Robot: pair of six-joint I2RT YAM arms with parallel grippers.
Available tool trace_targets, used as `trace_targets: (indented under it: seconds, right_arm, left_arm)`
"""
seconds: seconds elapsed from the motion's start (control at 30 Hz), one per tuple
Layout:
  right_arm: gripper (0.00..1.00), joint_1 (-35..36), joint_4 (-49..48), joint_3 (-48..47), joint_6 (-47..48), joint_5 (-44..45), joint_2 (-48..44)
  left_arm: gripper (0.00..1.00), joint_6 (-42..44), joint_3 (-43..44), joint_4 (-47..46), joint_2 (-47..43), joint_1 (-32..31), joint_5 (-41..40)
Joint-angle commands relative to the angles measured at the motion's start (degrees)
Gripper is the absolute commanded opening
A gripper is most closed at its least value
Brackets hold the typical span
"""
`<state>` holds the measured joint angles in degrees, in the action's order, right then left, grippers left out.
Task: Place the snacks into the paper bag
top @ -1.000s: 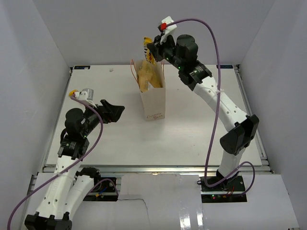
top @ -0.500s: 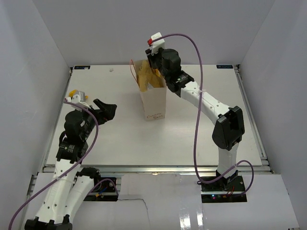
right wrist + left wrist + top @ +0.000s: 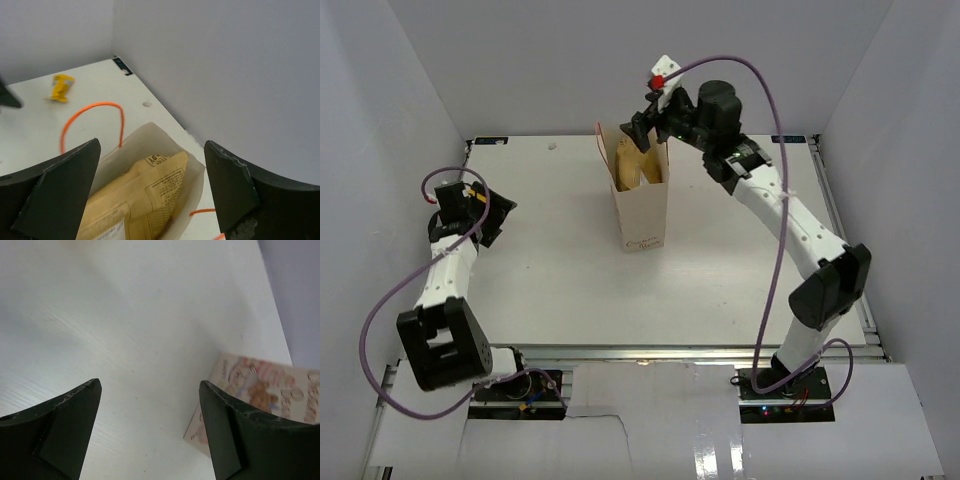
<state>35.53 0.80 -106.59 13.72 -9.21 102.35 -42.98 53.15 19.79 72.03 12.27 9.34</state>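
Observation:
The paper bag [image 3: 643,208] stands upright mid-table, its mouth open and its orange cord handles [image 3: 92,107] hanging out. A crinkled brown-gold pouch [image 3: 142,200], one of the snacks, sits inside it, and I see it from above too [image 3: 632,166]. My right gripper [image 3: 642,126] hovers just over the bag's mouth, open [image 3: 152,145], with nothing between its fingers. Far to the left, my left gripper [image 3: 490,215] is open over bare table [image 3: 150,384]. The printed lower front of the bag [image 3: 260,385] shows beside its right finger.
White walls close in the table [image 3: 740,280] at the back and both sides. A small blurred yellow piece [image 3: 61,87] shows by the left wall, near my left arm; I cannot tell what it is. The back left corner [image 3: 122,67] lies well to the left of the bag.
My right gripper carried a packet down to the bag's mouth, opened and let it go, then rose a little. My left arm swung back toward the left wall.

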Motion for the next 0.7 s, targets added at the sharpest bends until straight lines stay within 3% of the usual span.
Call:
trace_targets:
  seconds: [0.0,0.1,0.27,0.4,0.5,0.67]
  right_arm:
    - [0.91,-3.6,6.7,0.0,5.7,-24.9,-9.2]
    - [0.91,-6.3,12.2,6.2,8.8,-28.7,-13.7]
    - [0.92,-13.9,12.8,22.1,9.0,-32.9,-20.9]
    - [0.91,-19.6,12.8,28.9,8.0,-35.2,-25.3]
    - [0.91,-23.6,12.7,31.6,6.8,-36.8,-26.8]
    - [0.89,-26.8,12.8,32.6,5.3,-38.2,-26.7]
  left_arm:
    - [0.89,-5.4,5.7,0.0,7.2,5.8,2.9]
    - [0.9,-3.7,11.9,-0.1,16.4,7.2,-1.2]
    - [0.9,-2.9,20.2,-1.5,29.7,9.0,-8.5]
    - [0.89,-0.6,30.8,0.6,39.4,9.3,-12.9]
    - [0.88,0.3,36.3,4.1,46.3,9.3,-14.8]
    - [0.77,2.4,42.7,4.3,51.8,9.3,-13.5]
